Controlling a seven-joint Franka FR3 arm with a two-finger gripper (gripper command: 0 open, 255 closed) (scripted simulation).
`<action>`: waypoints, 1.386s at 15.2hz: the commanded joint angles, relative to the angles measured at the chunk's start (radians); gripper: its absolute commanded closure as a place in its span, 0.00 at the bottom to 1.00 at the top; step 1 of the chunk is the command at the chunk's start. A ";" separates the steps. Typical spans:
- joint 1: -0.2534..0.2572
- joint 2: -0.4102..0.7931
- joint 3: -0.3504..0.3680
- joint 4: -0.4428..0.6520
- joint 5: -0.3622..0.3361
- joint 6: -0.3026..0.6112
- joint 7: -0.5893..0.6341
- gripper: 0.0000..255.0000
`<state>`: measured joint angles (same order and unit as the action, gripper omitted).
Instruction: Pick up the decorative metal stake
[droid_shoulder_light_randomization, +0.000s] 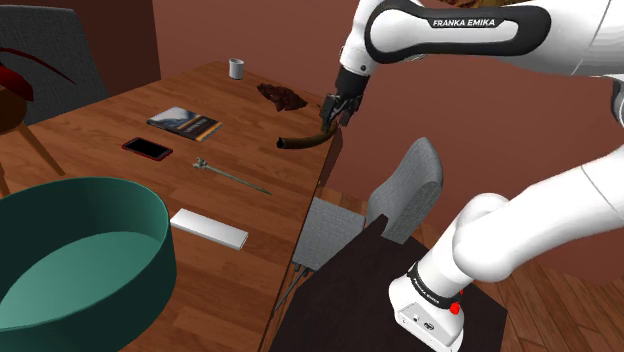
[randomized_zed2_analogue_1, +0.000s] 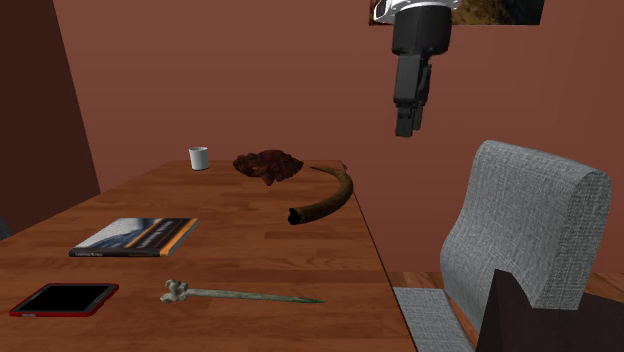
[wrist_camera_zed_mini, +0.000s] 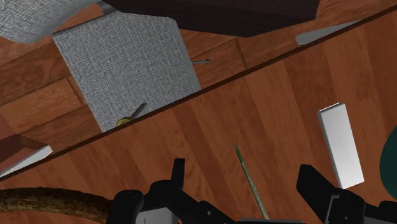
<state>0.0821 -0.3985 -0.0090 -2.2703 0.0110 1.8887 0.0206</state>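
the claw (randomized_zed2_analogue_1: 405, 128) hangs wide open and empty at the upper middle of the second exterior view, stake (randomized_zed2_analogue_1: 245, 294) lies flat on the bench (randomized_zed2_analogue_1: 240, 245) at lower centre, so i'd drop low, straddle the thin shaft crosswise and pinch mid-length

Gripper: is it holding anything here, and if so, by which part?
Nothing is held. The gripper hangs open in the air, and the metal stake lies flat on the table below it, untouched.
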 joint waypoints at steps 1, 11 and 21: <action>0.011 0.065 0.005 0.014 0.001 0.049 -0.021 0.00; 0.050 0.418 0.030 0.158 -0.008 0.239 -0.123 0.00; 0.088 0.783 0.065 0.411 -0.046 0.332 -0.200 0.00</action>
<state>0.1669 0.3433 0.0535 -1.8980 -0.0299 2.2191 -0.1693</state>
